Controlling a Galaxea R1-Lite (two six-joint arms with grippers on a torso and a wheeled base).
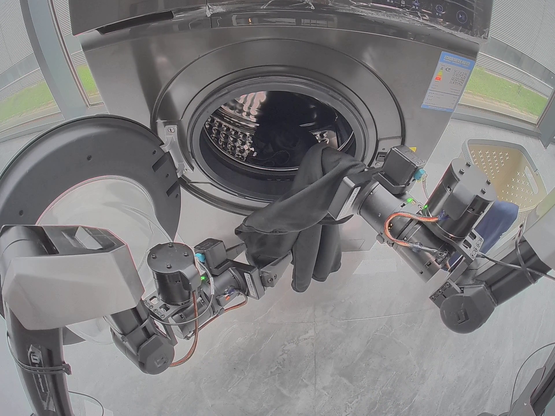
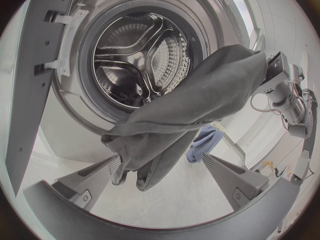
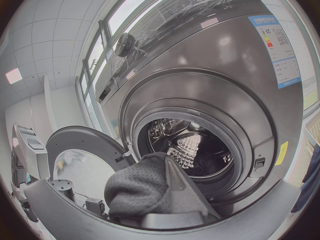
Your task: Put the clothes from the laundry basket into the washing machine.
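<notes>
The left end effector (image 2: 161, 162) sits low in front of the machine with its fingers (image 2: 115, 165) spread wide. One finger pad touches the lower corner of the black garment (image 1: 300, 209) and the other stands well apart from the cloth, so nothing is pinched there. The garment hangs in the air above the grey floor (image 1: 347, 348). Its lower end bunches and dangles beside that left finger, and from there it rises diagonally toward the door opening.

At the upper end, the right end effector (image 1: 334, 174) is closed on the garment (the cloth is heaped over its fingers, so most of them are covered). It holds the fabric just at the lower right rim of the opening, not yet inside.

Beyond it is the washing machine (image 1: 289, 59), its round door (image 1: 87, 163) swung fully open on the robot's left and the steel drum (image 1: 254, 122) exposed. The laundry basket (image 1: 509, 169) stands on the floor to the machine's right, with a blue piece of clothing (image 1: 497, 221) hanging over its near edge.
</notes>
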